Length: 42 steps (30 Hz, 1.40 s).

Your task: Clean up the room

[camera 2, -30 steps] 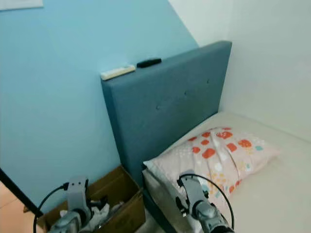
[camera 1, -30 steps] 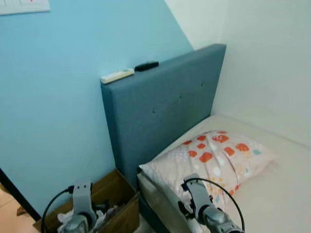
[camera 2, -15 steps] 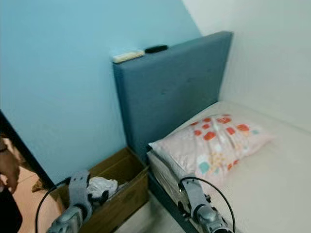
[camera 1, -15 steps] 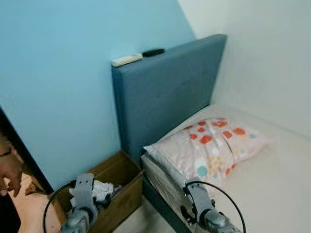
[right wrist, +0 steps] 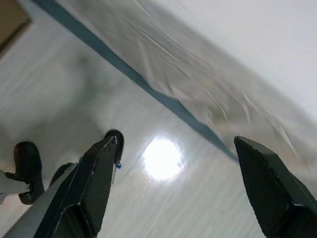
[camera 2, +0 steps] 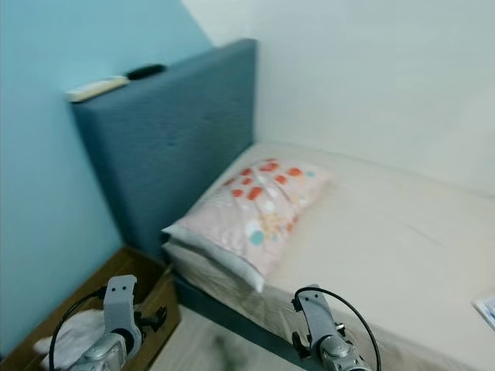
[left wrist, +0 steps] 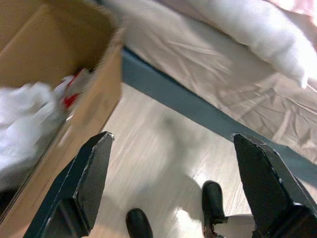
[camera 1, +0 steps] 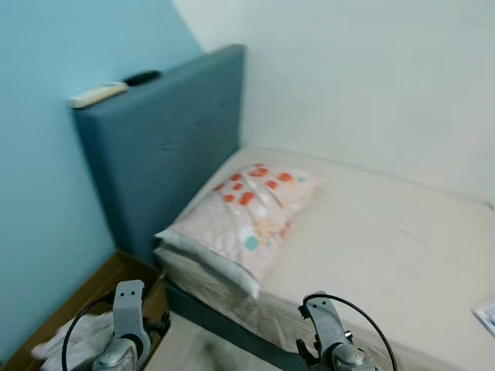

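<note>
**View swings right along the bed; both grippers hang open and empty**

Compared with half a second ago, the whole head view has shifted: the blue headboard [camera 1: 166,147] now sits toward the left of the picture instead of the middle, and much more of the cream mattress [camera 1: 387,247] is in sight, so the camera has turned, not the furniture. The person's hand that showed at the left edge earlier is out of frame. The floral pillow [camera 1: 244,209] lies as before at the head of the bed, against the headboard, and the white remote [camera 1: 97,94] and the black remote [camera 1: 143,76] rest on the headboard's top edge, side by side as before.

The cardboard box [left wrist: 94,99] stands on the wooden floor [left wrist: 158,163] just beside the bed frame, at the foot of the blue wall [camera 1: 39,193]. Inside it lies crumpled white material [left wrist: 25,119] with a small red piece [left wrist: 72,96] next to it.

The left gripper [left wrist: 173,183] hangs low over the floor between box and bed, fingers spread wide, holding nothing. The right gripper [right wrist: 178,193] hangs over the floor beside the bed's edge, also spread wide and empty. A corner of a white-and-blue object [camera 1: 486,315], too cropped to identify, lies on the mattress at the right edge.
</note>
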Available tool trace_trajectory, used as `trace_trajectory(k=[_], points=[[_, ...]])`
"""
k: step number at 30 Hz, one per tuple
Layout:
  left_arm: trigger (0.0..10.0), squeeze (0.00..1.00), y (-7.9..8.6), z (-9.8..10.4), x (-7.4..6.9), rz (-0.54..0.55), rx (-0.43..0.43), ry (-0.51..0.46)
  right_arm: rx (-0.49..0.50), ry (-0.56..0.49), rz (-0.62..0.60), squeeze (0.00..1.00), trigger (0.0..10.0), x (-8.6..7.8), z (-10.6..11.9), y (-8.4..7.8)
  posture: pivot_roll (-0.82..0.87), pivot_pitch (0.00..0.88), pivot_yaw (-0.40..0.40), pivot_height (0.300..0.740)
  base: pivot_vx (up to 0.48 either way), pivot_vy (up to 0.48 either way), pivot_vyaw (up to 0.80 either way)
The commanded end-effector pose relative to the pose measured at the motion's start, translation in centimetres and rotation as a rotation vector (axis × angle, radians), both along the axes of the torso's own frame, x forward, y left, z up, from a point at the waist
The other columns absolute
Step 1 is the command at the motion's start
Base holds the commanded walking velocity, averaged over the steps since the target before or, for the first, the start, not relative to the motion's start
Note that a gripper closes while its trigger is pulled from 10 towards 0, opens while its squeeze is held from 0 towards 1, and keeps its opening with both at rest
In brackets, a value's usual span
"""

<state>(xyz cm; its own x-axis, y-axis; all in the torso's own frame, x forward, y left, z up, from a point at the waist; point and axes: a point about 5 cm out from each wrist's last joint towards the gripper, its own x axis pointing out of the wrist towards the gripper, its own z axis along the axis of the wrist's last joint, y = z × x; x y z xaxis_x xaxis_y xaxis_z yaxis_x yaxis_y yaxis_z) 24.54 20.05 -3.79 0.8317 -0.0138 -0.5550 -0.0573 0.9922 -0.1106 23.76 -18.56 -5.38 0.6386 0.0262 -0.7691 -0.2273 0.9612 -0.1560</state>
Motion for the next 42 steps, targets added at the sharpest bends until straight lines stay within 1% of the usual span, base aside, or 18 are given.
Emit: trace_trajectory(k=[1,4,8,9,10,12,14,15,18,20,22,24,26,28,29,35,38,42], points=[[10.0,0.00,0.5,0.0,-0.1,0.002,0.034,0.009,-0.013,0.015,-0.028,0.00,10.0,-0.1,-0.1,-0.5,-0.01,0.017,-0.055,0.740,0.000,0.000,-0.80],[10.0,0.00,0.6,-0.2,-0.3,0.005,0.046,0.019,-0.011,0.025,-0.046,0.00,10.0,-0.4,-0.2,-0.7,-0.01,0.017,-0.055,0.740,0.000,0.000,-0.80],[10.0,0.00,0.9,-1.1,-1.5,0.024,0.072,0.084,0.021,0.054,-0.091,0.00,10.0,-1.3,-0.8,-0.8,-0.01,0.003,-0.054,0.740,0.000,0.000,-0.80],[10.0,0.00,1.0,-1.6,-2.2,0.053,0.070,0.120,0.041,0.070,-0.104,0.00,10.0,-1.9,-1.2,-0.6,-0.01,0.000,-0.054,0.740,0.000,0.000,-0.80],[10.0,0.00,1.0,-1.6,-2.2,0.053,0.070,0.120,0.041,0.070,-0.104,0.00,10.0,-1.9,-1.2,-0.6,-0.01,0.000,-0.054,0.740,0.000,0.000,-0.80],[10.0,0.00,1.4,-2.3,-3.3,0.118,0.065,0.175,0.061,0.099,-0.114,0.00,10.0,-2.8,-1.7,-0.2,0.00,0.000,-0.060,0.740,0.000,0.000,-0.80],[10.0,0.00,1.6,-2.6,-3.8,0.148,0.064,0.195,0.065,0.111,-0.115,0.00,10.0,-3.1,-1.9,-0.1,0.00,0.000,-0.060,0.740,0.000,0.000,-0.80],[10.0,0.00,1.9,-2.8,-4.3,0.187,0.054,0.211,0.075,0.102,-0.125,0.00,10.0,-3.0,-1.9,-0.1,0.01,0.000,-0.068,0.740,0.000,0.000,-0.80],[10.0,0.00,2.1,-3.0,-4.6,0.213,0.047,0.221,0.083,0.095,-0.132,0.00,10.0,-2.9,-1.8,-0.1,0.01,0.000,-0.069,0.740,0.000,0.000,-0.80],[10.0,0.00,2.2,-3.8,-6.2,0.219,0.041,0.281,0.089,0.076,-0.117,0.00,10.0,-2.4,-1.5,0.1,0.03,0.000,-0.078,0.740,0.000,0.000,-0.80],[10.0,0.00,2.2,-3.8,-6.2,0.219,0.041,0.281,0.089,0.076,-0.117,0.00,10.0,-2.4,-1.5,0.1,0.03,0.000,-0.078,0.740,0.000,0.000,-0.80],[10.0,0.00,2.1,-4.7,-8.0,0.204,0.054,0.353,0.087,0.075,-0.102,0.00,10.0,-2.3,-1.5,0.3,0.03,0.000,-0.079,0.740,0.000,0.000,-0.80],[10.0,0.00,2.0,-5.3,-9.2,0.179,0.077,0.400,0.080,0.089,-0.104,0.00,10.0,-2.7,-1.7,0.2,0.03,0.000,-0.078,0.740,0.000,0.000,-0.80],[10.0,0.00,2.0,-5.3,-9.2,0.179,0.077,0.400,0.080,0.089,-0.104,0.00,10.0,-2.7,-1.7,0.2,0.03,0.000,-0.078,0.740,0.000,0.000,-0.80],[10.0,0.00,2.1,-5.6,-10.1,0.162,0.106,0.430,0.083,0.108,-0.127,0.00,10.0,-3.3,-2.0,-0.1,0.04,0.000,-0.089,0.740,0.000,0.000,-0.80],[10.0,0.00,2.8,-5.8,-10.8,0.172,0.144,0.455,0.092,0.118,-0.153,0.00,10.0,-3.7,-2.3,-0.3,0.04,0.000,-0.087,0.740,0.000,0.000,-0.74],[10.0,0.00,3.2,-5.6,-10.7,0.201,0.130,0.448,0.089,0.118,-0.155,0.00,10.0,-3.8,-2.3,-0.3,0.04,0.000,-0.084,0.740,0.000,0.000,-0.30],[10.0,0.00,3.2,-5.5,-10.3,0.182,0.122,0.436,0.088,0.117,-0.151,0.00,10.0,-3.8,-2.3,-0.2,0.04,0.000,-0.076,0.740,0.000,0.000,0.00]])
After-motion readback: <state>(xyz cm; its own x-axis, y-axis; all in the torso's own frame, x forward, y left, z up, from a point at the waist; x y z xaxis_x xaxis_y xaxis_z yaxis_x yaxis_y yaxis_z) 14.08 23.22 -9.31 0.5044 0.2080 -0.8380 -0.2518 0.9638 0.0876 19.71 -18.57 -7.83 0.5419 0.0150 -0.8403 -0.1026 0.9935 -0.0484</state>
